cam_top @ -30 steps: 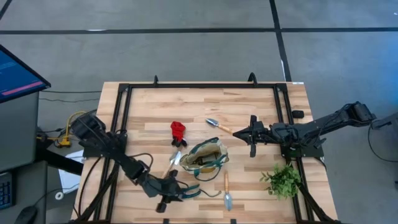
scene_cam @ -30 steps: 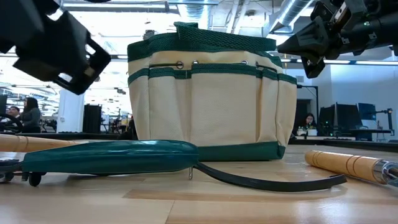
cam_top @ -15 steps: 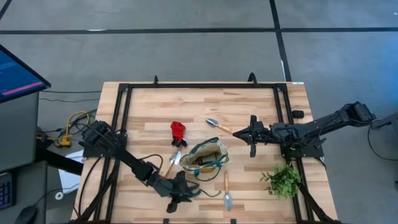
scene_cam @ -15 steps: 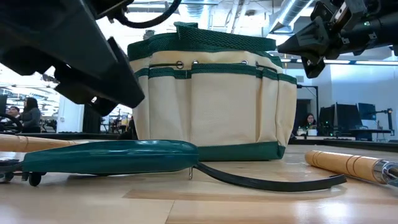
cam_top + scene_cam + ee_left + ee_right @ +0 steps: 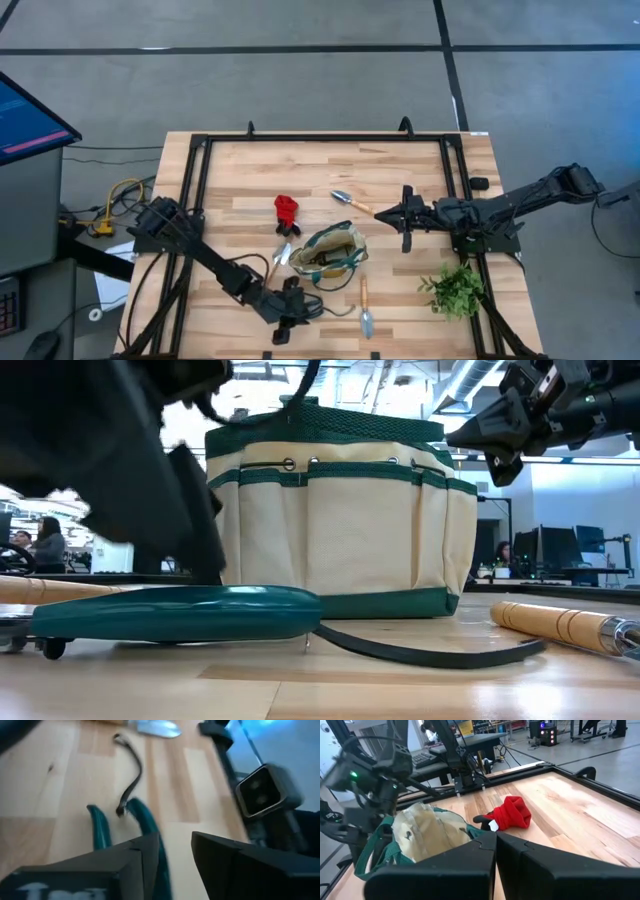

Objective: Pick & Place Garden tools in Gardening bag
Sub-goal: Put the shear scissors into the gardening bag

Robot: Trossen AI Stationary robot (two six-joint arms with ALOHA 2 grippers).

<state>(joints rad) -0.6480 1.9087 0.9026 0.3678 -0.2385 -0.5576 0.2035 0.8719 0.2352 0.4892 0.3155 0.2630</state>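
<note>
Both arms are built of black, boxy links with rounded joint housings. The left arm [image 5: 200,262] carries a loose black cable looping along its links. The right arm [image 5: 520,205] has a slimmer, angular forearm tapering toward its pincer [image 5: 405,215]. Each pincer has two flat, matte black fingers [image 5: 445,865] with straight, squared inner edges. The left pincer [image 5: 175,855] shows faint pale lettering on its black body, too blurred to read.

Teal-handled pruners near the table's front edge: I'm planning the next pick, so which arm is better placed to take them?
The left. The left gripper sits right over the teal-handled metal pruners, jaws straddling one handle. The right gripper hangs beyond the tan fabric gardening bag with green trim, jaws shut.
</note>
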